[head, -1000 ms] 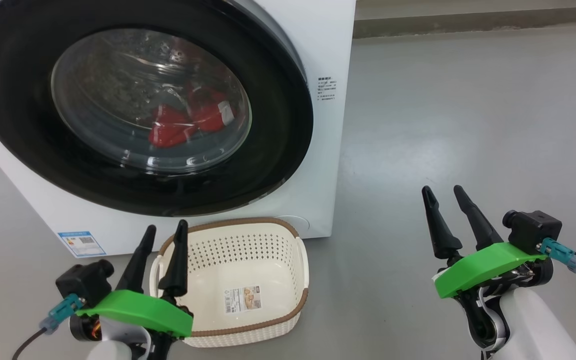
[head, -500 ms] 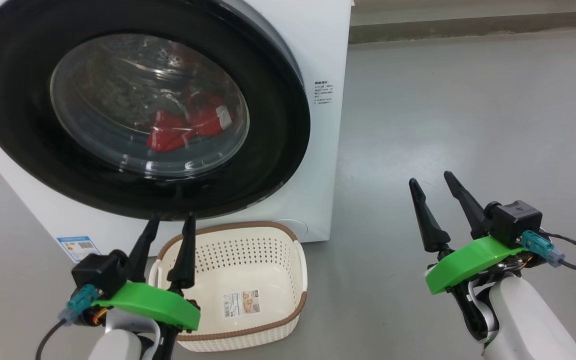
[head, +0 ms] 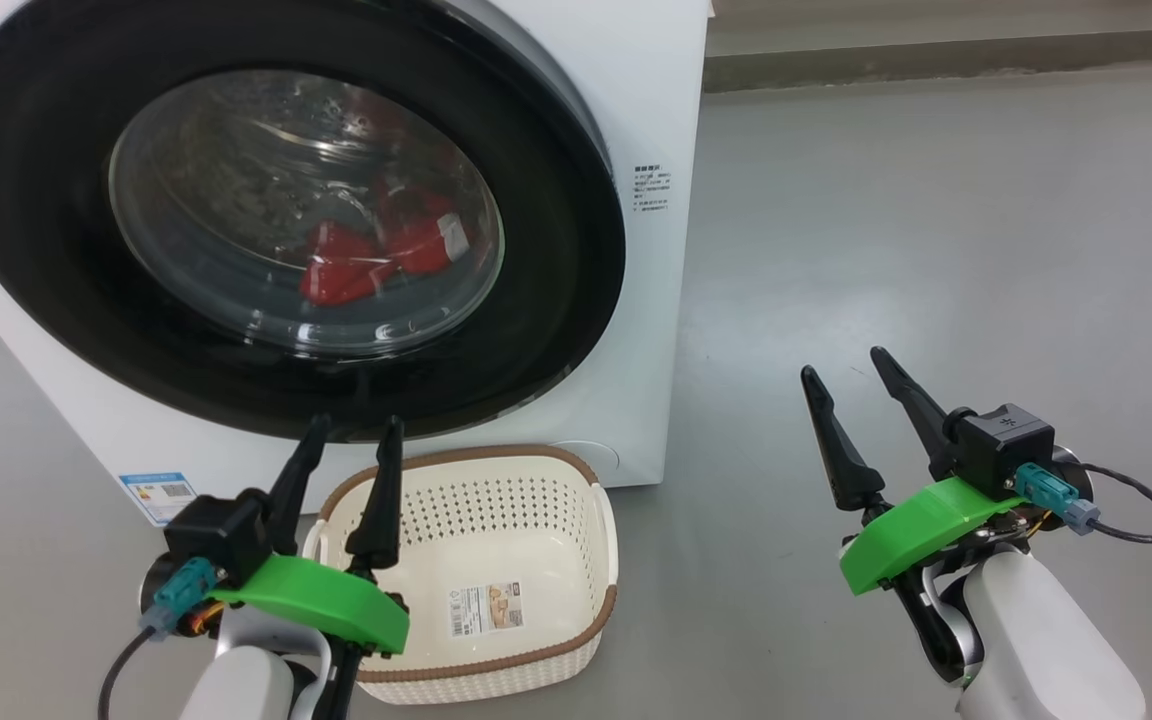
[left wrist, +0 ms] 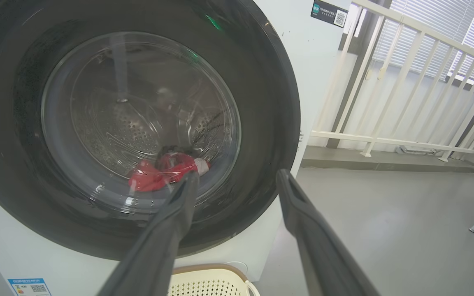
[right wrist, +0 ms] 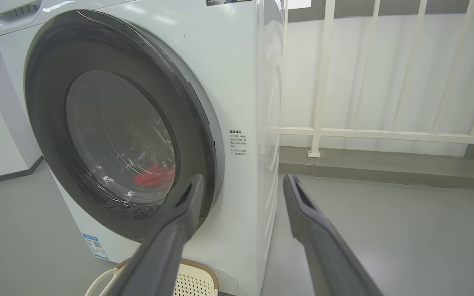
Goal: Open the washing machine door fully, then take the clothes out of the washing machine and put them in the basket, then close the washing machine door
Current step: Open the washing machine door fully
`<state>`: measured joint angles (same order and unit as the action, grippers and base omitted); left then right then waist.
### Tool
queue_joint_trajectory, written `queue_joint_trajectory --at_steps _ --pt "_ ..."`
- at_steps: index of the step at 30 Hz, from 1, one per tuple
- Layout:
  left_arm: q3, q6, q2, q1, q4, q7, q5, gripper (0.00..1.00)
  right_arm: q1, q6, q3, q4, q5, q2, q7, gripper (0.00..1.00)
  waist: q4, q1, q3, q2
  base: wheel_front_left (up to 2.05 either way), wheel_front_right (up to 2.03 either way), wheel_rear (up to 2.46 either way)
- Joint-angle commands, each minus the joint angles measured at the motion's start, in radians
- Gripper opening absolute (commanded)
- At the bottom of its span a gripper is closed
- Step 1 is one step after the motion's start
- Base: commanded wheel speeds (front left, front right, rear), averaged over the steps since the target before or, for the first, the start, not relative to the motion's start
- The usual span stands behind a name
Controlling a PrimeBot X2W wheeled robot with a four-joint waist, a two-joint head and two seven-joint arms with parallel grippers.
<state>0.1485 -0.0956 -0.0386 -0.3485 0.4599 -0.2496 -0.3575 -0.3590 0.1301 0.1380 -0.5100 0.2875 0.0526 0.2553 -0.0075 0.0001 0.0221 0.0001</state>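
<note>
washing machine door point(head: 286, 215): shut on the washing machine point(head: 656, 100); no step done yet. clothes point(head: 376, 255): inside, behind the glass. basket point(head: 576, 480): empty, on floor below door. left gripper point(head: 357, 422), right gripper point(head: 843, 362): both spread, holding nothing.

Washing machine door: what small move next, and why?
Probably ease the right gripper forward and left toward the right rim of the washing machine door. The door is not swung open, the clothes lie behind its glass, and this gripper, open and empty, is nearer that edge than the left gripper.
</note>
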Motion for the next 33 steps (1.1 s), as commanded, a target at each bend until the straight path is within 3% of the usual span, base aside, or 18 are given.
queue_joint_trajectory --at_steps 1,11,13,14,15,23,33 --pt "-0.028 0.01 -0.012 -0.038 -0.018 -0.012 0.007 1.0 -0.047 0.001 0.02 0.02 -0.001 -0.002 0.006 1.0 0.0 -0.0001 -0.002 -0.0001 0.0 0.0 0.0" --pt "-0.027 0.011 -0.012 -0.035 -0.024 -0.012 0.007 1.0 -0.053 0.001 0.029 0.014 -0.012 -0.002 0.006 1.0 0.008 -0.0001 -0.01 -0.0001 0.0 0.0 0.0" --pt "-0.024 0.011 -0.012 -0.034 -0.03 -0.012 0.006 1.0 -0.056 0.001 0.033 0.012 -0.01 -0.002 0.006 0.33 0.011 -0.0001 -0.015 -0.0001 0.0 0.0 0.0" --pt "-0.022 0.011 -0.012 -0.034 -0.032 -0.012 0.006 1.0 -0.058 0.001 0.036 0.012 -0.007 -0.002 0.006 0.09 0.013 -0.0001 -0.018 -0.0001 0.0 0.0 0.0" --pt "-0.02 0.012 -0.012 -0.034 -0.036 -0.012 0.005 1.0 -0.062 0.001 0.036 0.012 -0.004 -0.002 0.006 0.0 0.015 -0.0001 -0.023 -0.0001 0.0 0.0 0.0" --pt "0.0 0.028 -0.012 -0.043 -0.094 -0.012 -0.001 1.0 -0.113 0.001 0.022 0.028 0.029 -0.002 0.006 0.0 0.036 -0.0001 -0.094 -0.0001 0.0 0.0 0.0" --pt "0.032 0.045 -0.012 -0.058 -0.145 -0.012 -0.008 1.0 -0.199 0.001 -0.007 0.018 0.24 -0.002 0.006 0.0 0.075 -0.0001 -0.164 -0.0001 0.0 0.0 0.0"
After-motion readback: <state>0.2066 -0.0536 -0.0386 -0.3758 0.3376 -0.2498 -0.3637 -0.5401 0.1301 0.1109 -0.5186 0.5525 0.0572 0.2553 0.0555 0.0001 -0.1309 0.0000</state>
